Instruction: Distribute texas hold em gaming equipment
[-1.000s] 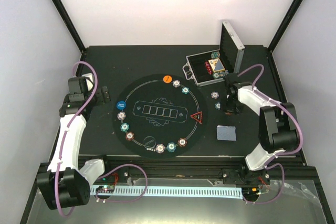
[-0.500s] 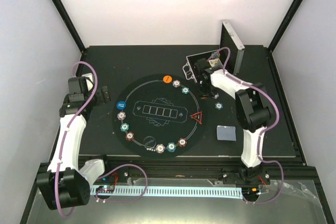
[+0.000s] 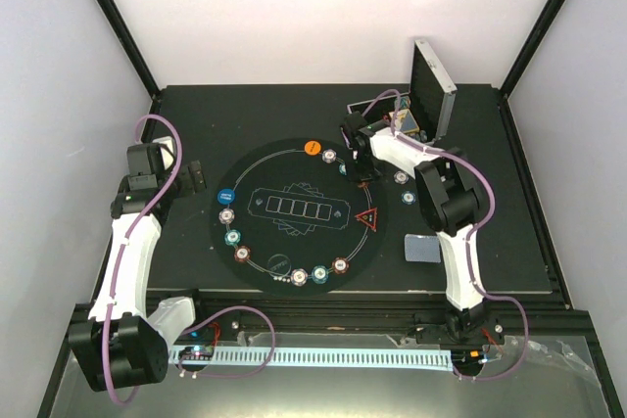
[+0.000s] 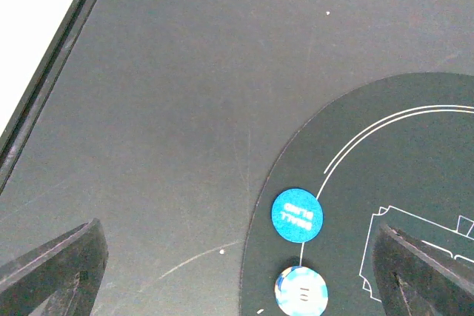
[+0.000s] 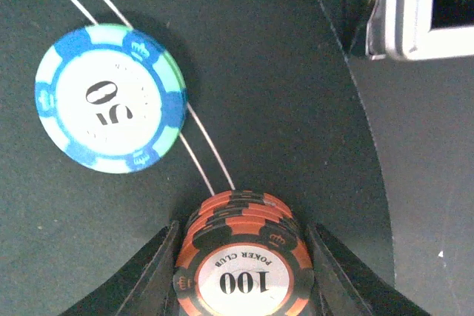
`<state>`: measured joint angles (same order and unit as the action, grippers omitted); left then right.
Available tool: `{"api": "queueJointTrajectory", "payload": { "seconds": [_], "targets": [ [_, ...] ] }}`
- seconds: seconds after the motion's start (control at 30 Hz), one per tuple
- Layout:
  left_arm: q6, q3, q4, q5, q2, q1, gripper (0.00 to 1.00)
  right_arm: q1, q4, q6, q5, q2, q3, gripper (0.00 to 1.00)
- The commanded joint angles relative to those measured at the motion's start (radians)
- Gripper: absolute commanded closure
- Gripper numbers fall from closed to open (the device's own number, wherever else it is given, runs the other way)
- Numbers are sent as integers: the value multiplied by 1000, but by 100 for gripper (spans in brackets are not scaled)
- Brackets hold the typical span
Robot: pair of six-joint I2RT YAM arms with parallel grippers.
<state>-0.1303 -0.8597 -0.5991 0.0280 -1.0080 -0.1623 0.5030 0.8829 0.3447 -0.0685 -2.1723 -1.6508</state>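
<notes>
My overhead view looks steeply down from above and behind the arm bases, taking in the whole table (image 3: 245, 115) and the mat (image 3: 338, 237). My left wrist view looks down on the mat's left rim from moderate height and shares the blue disc (image 4: 297, 214) with the overhead. My right wrist view sits close beside the silver case (image 5: 392, 9), so near that a red-brown chip stack (image 5: 243, 257) fills its lower edge.

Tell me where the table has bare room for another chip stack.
Free: the table far-left, between the black mat and the far edge; the mat's middle inside the white ring. Crowded: the ring's chips, and the far-right, where the right gripper holds a chip stack near the silver case.
</notes>
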Motion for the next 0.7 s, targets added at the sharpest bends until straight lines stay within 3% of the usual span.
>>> {"api": "queueJointTrajectory", "payload": {
  "seconds": [0.0, 0.4, 0.67],
  "targets": [
    [11, -15, -1, 0, 5, 4, 1, 2, 20, -20, 0, -29, -60, 64],
    [11, -15, -1, 2, 1, 4, 1, 1, 30, -26, -7, -66, -80, 61],
    [11, -15, -2, 0, 1, 3, 1, 2, 10, -38, -10, -21, -57, 38]
  ]
}}
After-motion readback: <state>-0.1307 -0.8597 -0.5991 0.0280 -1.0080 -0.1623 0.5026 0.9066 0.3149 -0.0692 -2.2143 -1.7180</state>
